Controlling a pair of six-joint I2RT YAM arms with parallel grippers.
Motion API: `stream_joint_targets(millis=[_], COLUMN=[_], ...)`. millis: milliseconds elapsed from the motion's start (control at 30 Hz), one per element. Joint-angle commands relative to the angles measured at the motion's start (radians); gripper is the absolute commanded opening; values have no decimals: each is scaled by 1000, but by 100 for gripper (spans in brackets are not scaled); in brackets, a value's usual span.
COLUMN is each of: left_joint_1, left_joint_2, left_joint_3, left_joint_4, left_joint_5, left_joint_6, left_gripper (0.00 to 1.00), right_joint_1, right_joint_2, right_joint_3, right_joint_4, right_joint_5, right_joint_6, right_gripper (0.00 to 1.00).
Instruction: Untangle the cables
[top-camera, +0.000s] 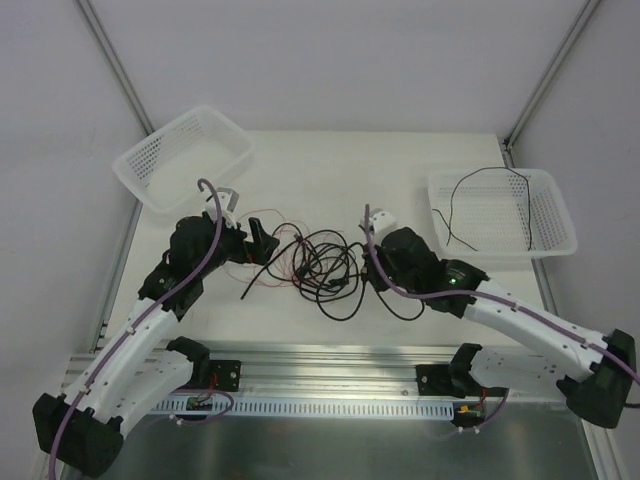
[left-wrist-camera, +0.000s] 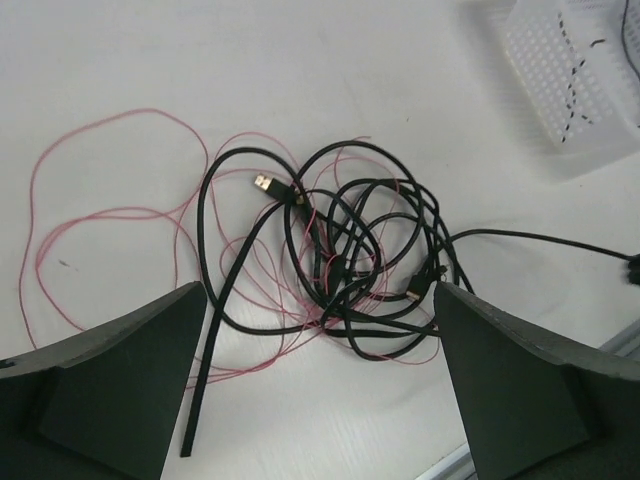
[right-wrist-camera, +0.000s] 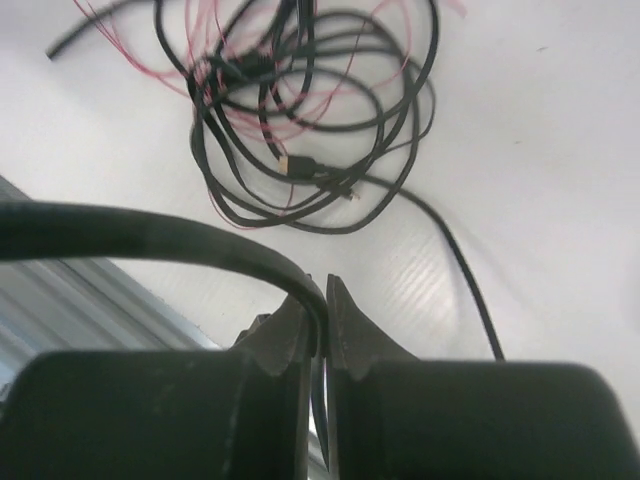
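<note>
The cables (top-camera: 318, 265) lie in a tangle on the white table between the two arms: several black loops with small connectors, threaded through with thin red wire (left-wrist-camera: 110, 215). In the left wrist view the tangle (left-wrist-camera: 350, 260) sits just ahead of my left gripper (left-wrist-camera: 320, 400), which is wide open with nothing held between its fingers (left-wrist-camera: 120, 380). My right gripper (right-wrist-camera: 322, 310) is shut on one black cable (right-wrist-camera: 150, 232) that arcs off to the left, with the tangle (right-wrist-camera: 300, 120) beyond it. In the top view the right gripper (top-camera: 376, 278) is at the tangle's right edge.
A white perforated basket (top-camera: 185, 158) stands at the back left. A second basket (top-camera: 550, 215) at the back right holds a thin black cable (top-camera: 522, 200). A metal rail (top-camera: 330, 360) runs along the near table edge.
</note>
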Motion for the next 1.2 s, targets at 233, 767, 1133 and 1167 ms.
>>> stream_joint_targets(millis=[233, 767, 1133, 1167], left_joint_1=[-139, -457, -298, -278], left_joint_2=[431, 1012, 1017, 1006], left_joint_3=[128, 381, 347, 334], left_joint_4=[-10, -121, -243, -246], left_joint_5=[-82, -388, -525, -528], left_joint_6=[-244, -308, -282, -278], left_gripper=[99, 84, 0, 0], right_joint_1=[-1, -1, -1, -1], right_joint_2=[-219, -289, -401, -415], right_joint_3=[320, 248, 380, 394], right_joint_4=[-272, -250, -526, -551], right_joint_5=[128, 89, 284, 308], right_joint_6=[-23, 9, 6, 5], right_gripper=[1, 1, 1, 1])
